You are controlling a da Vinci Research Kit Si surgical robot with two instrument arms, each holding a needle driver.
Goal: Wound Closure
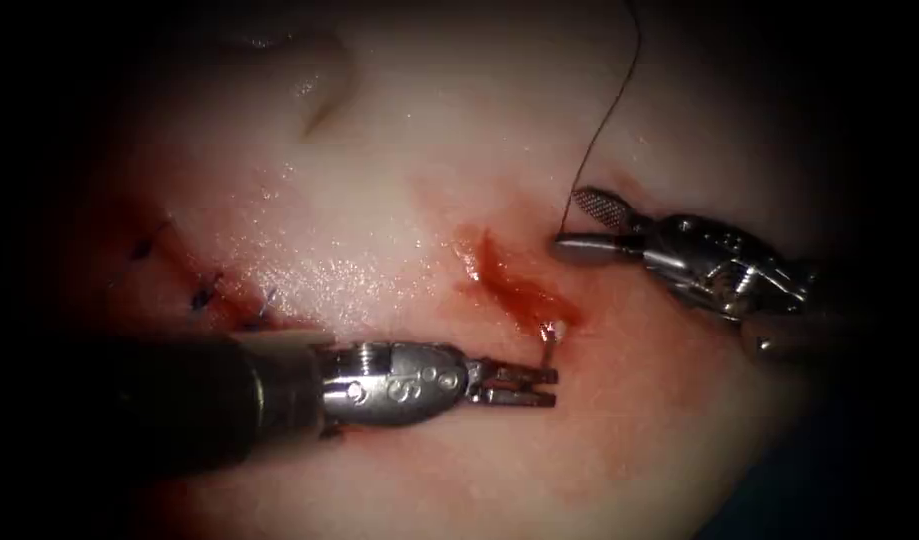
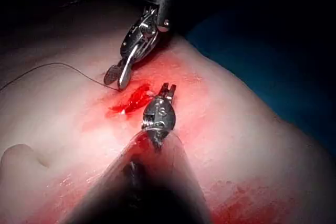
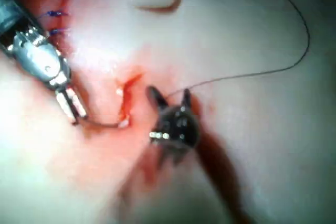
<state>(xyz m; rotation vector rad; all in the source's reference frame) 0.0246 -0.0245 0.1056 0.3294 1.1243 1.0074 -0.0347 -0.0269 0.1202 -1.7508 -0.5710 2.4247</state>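
Endoscope view: a cut (image 1: 514,285) sits mid-frame in the tissue (image 1: 399,180), wet with red fluid (image 1: 524,300).
Earlier stitches: blue stitches (image 1: 207,293) lie at about 9 o'clock from the cut; that stretch looks already closed.
Left tool: the left arm's tool (image 1: 519,385) comes in from 8 o'clock, its jaws clenched on the needle (image 1: 547,345) at the bit that stands clear of the tissue.
Needle: it emerges at the cut's 5 o'clock end, on the right side; much of its curve is out of the tissue.
Cut: its edges gape, with no stitch across it.
Right tool: the right arm's tool (image 1: 579,222) waits at 3 o'clock of the cut, jaws released, holding nothing.
Thread: the thread (image 1: 609,100) runs off toward 12 o'clock from the tissue beside the right tool.
Progress: judged early on this cut; the stitch is unfinished and no knot shows.
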